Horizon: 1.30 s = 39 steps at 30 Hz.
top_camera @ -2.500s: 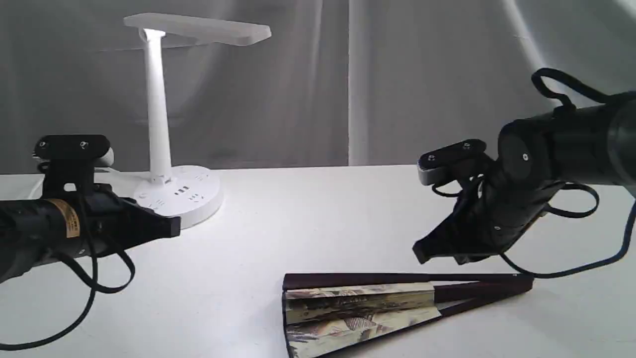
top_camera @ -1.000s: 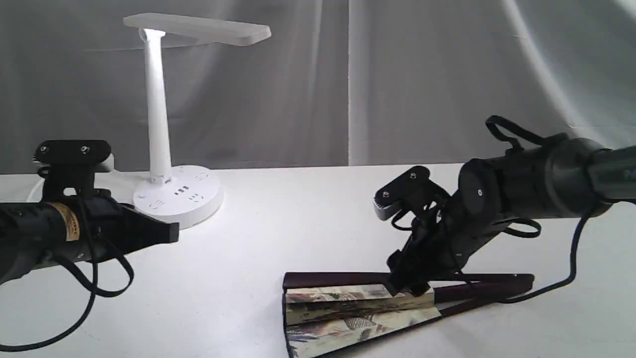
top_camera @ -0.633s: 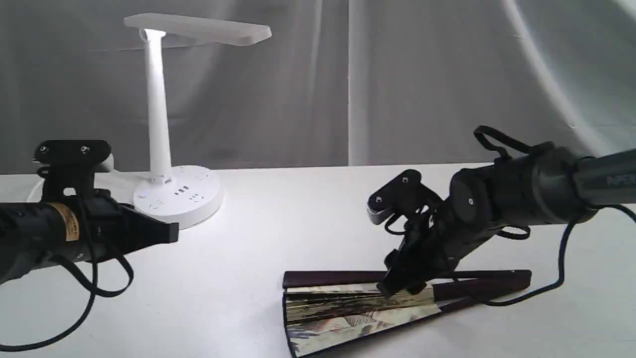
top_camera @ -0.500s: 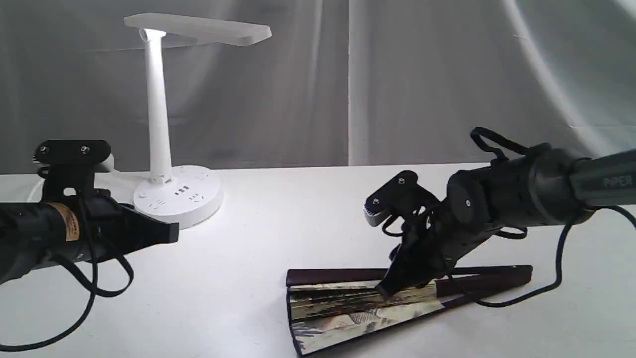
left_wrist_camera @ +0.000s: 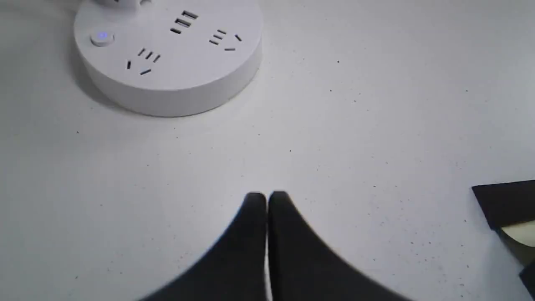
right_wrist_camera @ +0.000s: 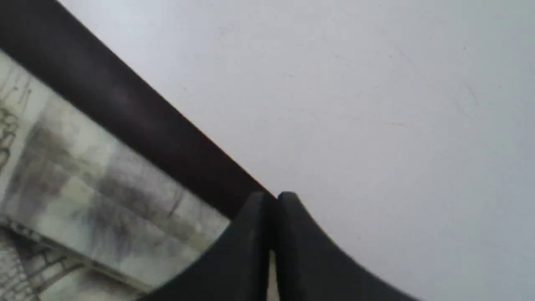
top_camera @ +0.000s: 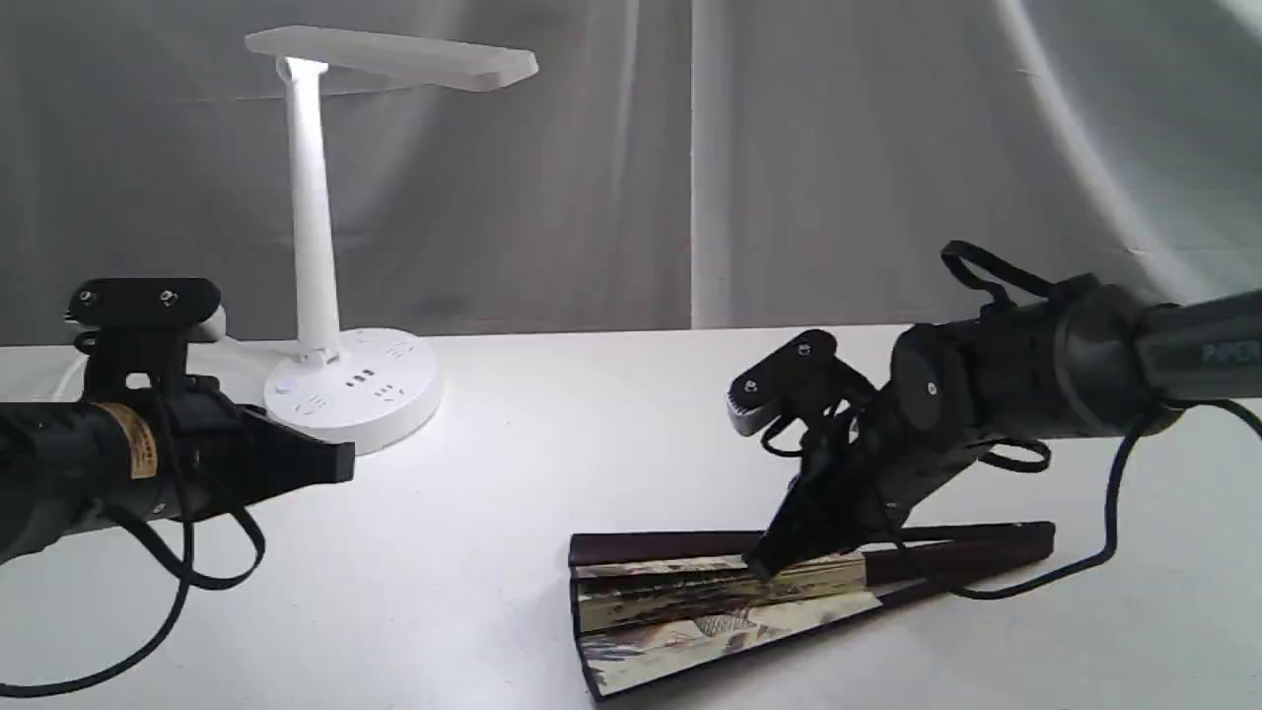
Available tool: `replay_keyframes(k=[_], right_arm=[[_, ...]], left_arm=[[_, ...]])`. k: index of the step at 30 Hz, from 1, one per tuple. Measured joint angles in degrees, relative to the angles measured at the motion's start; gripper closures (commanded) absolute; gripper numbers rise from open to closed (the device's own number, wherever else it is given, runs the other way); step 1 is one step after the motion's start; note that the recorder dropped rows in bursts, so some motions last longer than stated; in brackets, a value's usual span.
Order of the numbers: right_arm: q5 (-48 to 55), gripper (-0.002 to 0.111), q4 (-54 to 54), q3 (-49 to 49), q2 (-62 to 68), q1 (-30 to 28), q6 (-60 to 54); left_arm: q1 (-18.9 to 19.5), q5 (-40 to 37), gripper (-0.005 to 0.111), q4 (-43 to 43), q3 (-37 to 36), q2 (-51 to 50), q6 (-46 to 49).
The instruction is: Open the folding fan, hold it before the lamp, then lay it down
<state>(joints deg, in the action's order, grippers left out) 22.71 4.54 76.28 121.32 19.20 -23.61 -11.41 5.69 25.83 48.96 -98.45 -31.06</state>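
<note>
Exterior view: the fan lies flat on the table at about 5 o'clock from the middle, only a few pleats splayed. Its long axis runs roughly 9 to 3, with the paper end toward 9 and the pivot end toward 3. The lamp stands well apart at 10 o'clock. The right gripper slants down from 2 o'clock, and its tips sit on the fan's far guard partway along the painted paper. The left gripper hovers at 9 o'clock, pointing toward 3, near the lamp's base and well short of the fan. The right arm is clearly the nearer one.

Left wrist view: the left gripper has its jaws pressed together on nothing, above bare table. The lamp's round base lies ahead, and one dark corner of the fan shows far off to the side.

Right wrist view: the right gripper has its jaws together, tips right at the outer edge of the dark guard, with painted paper just beside. Whether that thin guard is nipped between them cannot be told. Spreading the fan likely turns on the guard swinging about the pivot at 3 o'clock.
</note>
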Motion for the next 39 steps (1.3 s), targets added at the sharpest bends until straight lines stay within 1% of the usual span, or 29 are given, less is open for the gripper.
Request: replay_keyframes(k=[3, 6, 8, 14, 19, 21, 25, 30, 31, 35, 39], right_arm=[[4.63, 0.106, 7.21, 2.27, 0.37, -0.22, 1.80], [10.05, 0.106, 10.07, 4.55, 1.13, -0.22, 2.36], [12.07, 0.106, 9.77, 5.46, 1.27, -0.10, 2.47], [12.74, 0.106, 5.04, 5.56, 0.11, -0.16, 5.84], [12.67, 0.106, 3.86, 5.56, -3.48, -1.23, 6.59], [12.24, 0.106, 2.93, 5.56, -4.21, -1.52, 6.87], [11.49, 0.106, 1.58, 5.56, -4.33, -3.59, 8.02], [11.75, 0.106, 1.19, 5.56, -2.56, -8.56, 9.07], [12.14, 0.106, 1.08, 5.56, -2.13, -9.34, 9.20], [14.22, 0.106, 0.10, 5.56, -0.26, -11.55, 9.45], [14.78, 0.106, -0.54, 5.56, 0.69, -11.77, 9.45]], left_arm=[[0.00, 0.00, 0.107, 0.00, 0.00, 0.00, 0.00], [0.00, 0.00, 0.107, 0.00, 0.00, 0.00, 0.00], [0.00, 0.00, 0.107, 0.00, 0.00, 0.00, 0.00], [0.00, 0.00, 0.107, 0.00, 0.00, 0.00, 0.12], [-0.04, 0.00, 0.107, 2.17, 0.00, 0.00, 0.12], [-0.61, -0.36, 0.107, 3.32, 0.00, 0.00, 0.12], [-3.83, -1.32, 0.107, 7.84, 0.00, 0.00, 0.12], [-9.74, -1.46, 0.107, 12.91, 0.00, 0.00, 0.12], [-11.50, -1.46, 0.107, 13.72, 0.00, 0.00, 0.12], [-16.86, -1.29, 0.107, 14.91, 0.00, -0.12, 0.12], [-19.65, -0.20, 0.107, 15.05, 0.57, -2.72, 0.12]])
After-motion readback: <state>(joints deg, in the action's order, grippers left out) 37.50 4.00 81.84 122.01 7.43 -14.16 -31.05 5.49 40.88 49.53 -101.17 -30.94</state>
